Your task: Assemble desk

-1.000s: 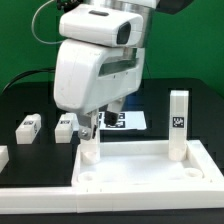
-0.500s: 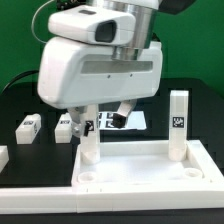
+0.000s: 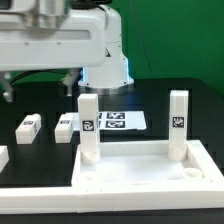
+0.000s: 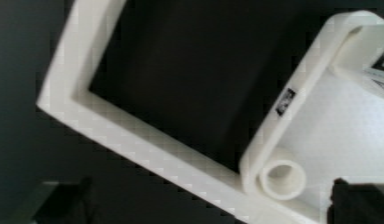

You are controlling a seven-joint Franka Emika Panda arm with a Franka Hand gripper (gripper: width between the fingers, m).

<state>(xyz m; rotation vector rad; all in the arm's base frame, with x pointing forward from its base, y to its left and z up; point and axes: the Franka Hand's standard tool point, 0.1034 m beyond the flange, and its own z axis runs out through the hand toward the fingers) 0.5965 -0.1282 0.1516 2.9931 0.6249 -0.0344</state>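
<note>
The white desk tabletop (image 3: 150, 172) lies rimmed on the black table. Two square leg posts stand upright in its far corners: the left post (image 3: 88, 125) and the right post (image 3: 178, 122), each with a small tag. My gripper (image 3: 37, 82) is open and empty, raised above and to the exterior view's left of the left post. In the wrist view, my dark fingertips (image 4: 64, 202) frame the tabletop's rim and an empty round socket, well below the gripper (image 4: 210, 208). Two loose legs (image 3: 28, 127) (image 3: 65, 126) lie flat on the table.
The marker board (image 3: 118, 120) lies behind the posts. A long low white rail (image 3: 60, 205) runs along the front, with a white piece (image 3: 3, 157) at the left edge. A white L-shaped edge (image 4: 73, 90) shows in the wrist view.
The gripper has let go of the left post and risen up and toward the exterior view's left. The post stays upright in its corner.
</note>
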